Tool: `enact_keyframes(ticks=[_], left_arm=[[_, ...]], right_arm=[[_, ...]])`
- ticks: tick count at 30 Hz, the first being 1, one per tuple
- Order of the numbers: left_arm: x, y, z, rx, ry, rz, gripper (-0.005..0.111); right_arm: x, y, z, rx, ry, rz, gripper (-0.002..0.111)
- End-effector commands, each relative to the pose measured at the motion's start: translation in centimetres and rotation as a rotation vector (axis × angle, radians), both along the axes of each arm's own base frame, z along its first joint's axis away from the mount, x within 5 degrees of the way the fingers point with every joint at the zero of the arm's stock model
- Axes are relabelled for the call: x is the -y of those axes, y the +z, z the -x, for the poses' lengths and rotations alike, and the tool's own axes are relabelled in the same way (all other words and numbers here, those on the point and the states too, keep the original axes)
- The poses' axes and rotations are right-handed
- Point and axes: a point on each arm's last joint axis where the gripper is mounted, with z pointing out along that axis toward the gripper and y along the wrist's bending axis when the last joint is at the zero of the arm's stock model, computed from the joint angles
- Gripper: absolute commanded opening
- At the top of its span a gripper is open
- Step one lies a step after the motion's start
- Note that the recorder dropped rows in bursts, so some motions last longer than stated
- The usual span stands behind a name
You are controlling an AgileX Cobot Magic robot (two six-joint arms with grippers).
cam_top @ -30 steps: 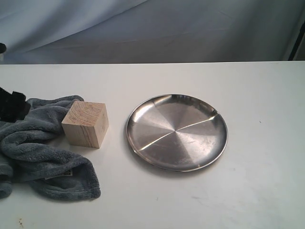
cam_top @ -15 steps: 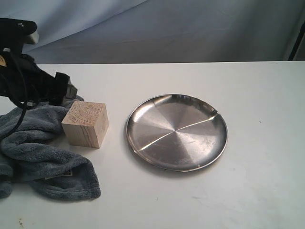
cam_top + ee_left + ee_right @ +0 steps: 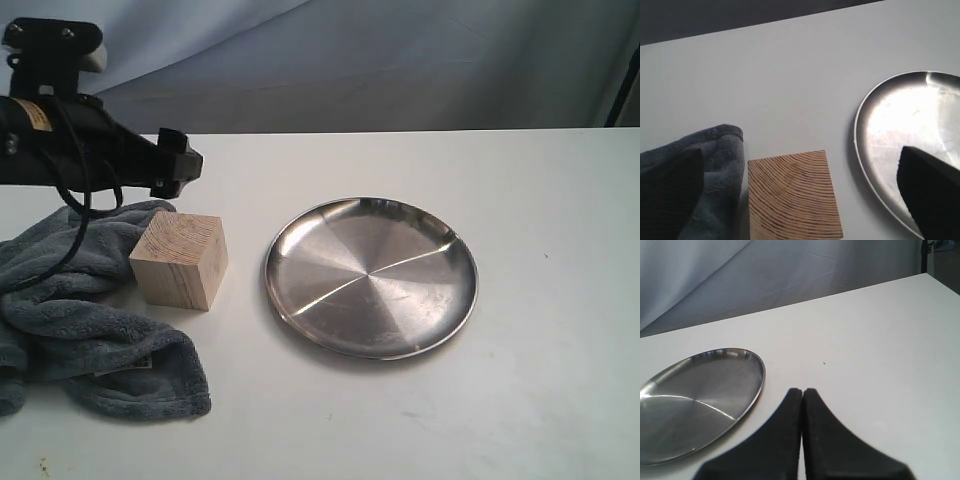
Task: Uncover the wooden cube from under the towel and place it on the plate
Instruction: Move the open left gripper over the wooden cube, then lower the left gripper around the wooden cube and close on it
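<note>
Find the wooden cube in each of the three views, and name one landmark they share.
Exterior view: the wooden cube left of centre, between the towel and the plate.
Left wrist view: wooden cube between towel and plate, partly cut off.
Right wrist view: not in it.
Shared landmark: the plate, in all three.

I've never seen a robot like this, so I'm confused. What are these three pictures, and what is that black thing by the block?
It is a robot with two arms, each ending in a pinching tool. One picture looks at the whole white table; the other two come from little cameras on the arms' wrists. On the table lie a crumpled blue-grey towel, a wooden cube right beside it, and a shiny steel plate with nothing on it. The black thing is the left tool, hovering over the cube, wide open, holding nothing. The right tool is pinched shut near the plate, empty too.
</note>
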Motion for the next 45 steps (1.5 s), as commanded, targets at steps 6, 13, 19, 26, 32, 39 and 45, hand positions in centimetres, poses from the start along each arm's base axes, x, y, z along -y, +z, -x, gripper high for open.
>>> enact_keyframes(ticks=[6,13,19,26,32,39,45], left_arm=[[1.0,-4.0,-2.1,-0.04,0.008,-0.002,0.1],[1.3,-6.2,-2.9,-0.063,0.021,0.0,0.1],[1.4,-7.7,-3.3,-0.086,0.024,-0.008,0.1],[1.5,-9.7,-3.4,-0.151,0.024,-0.033,0.1],[1.5,-11.9,-3.4,-0.233,0.042,-0.046,0.1],[1.5,-11.9,-3.4,-0.233,0.042,-0.047,0.1],[1.5,-11.9,-3.4,-0.233,0.042,-0.047,0.096]], right_arm=[[0.1,-0.1,0.0,0.002,-0.004,0.014,0.0],[0.1,-0.1,0.0,0.002,-0.004,0.014,0.0],[0.1,-0.1,0.0,0.002,-0.004,0.014,0.0],[0.1,-0.1,0.0,0.002,-0.004,0.014,0.0],[0.1,-0.1,0.0,0.002,-0.004,0.014,0.0],[0.1,-0.1,0.0,0.002,-0.004,0.014,0.0],[0.1,-0.1,0.0,0.002,-0.004,0.014,0.0]])
